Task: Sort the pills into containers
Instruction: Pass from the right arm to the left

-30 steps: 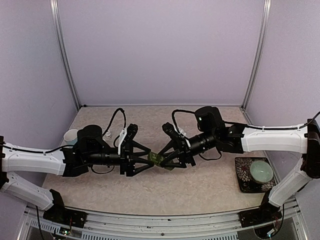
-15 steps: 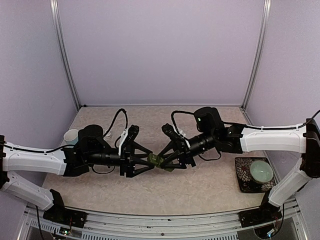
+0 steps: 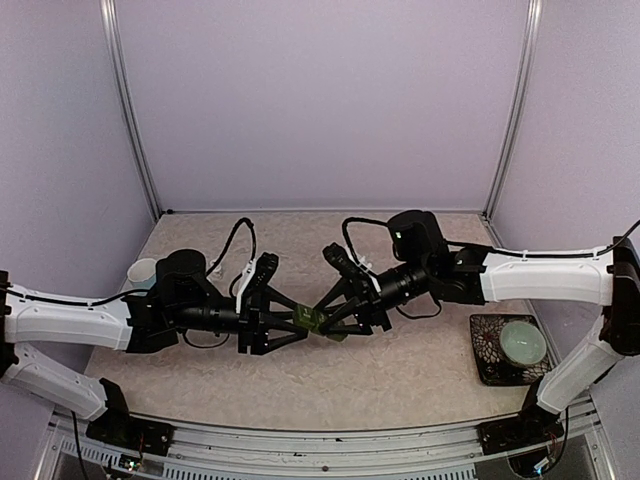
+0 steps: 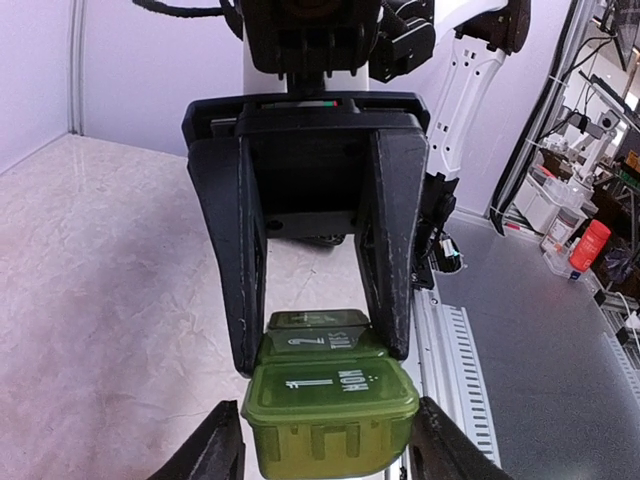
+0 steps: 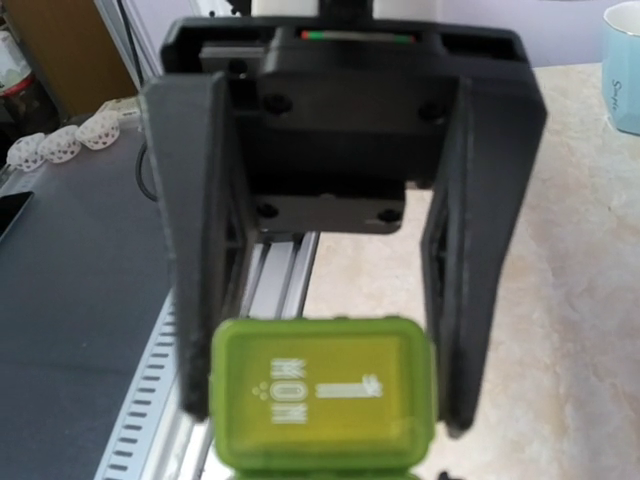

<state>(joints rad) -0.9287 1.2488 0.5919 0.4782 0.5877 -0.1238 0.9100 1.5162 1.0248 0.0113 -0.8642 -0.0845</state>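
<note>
Our right end effector (image 4: 320,350) clamps the pillbox (image 4: 330,400); our left end effector (image 4: 328,452) flanks its end, and we cannot tell whether it grips.

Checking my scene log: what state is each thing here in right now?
pill-box strip: held up between both grippers, all three lids shut.
right gripper: shut on the pill-box strip.
left gripper: straddles the pill-box strip's MON end, grip unclear.
mug: upright, at far left.
bowl: sits on a dark mat, contents not visible.
</note>
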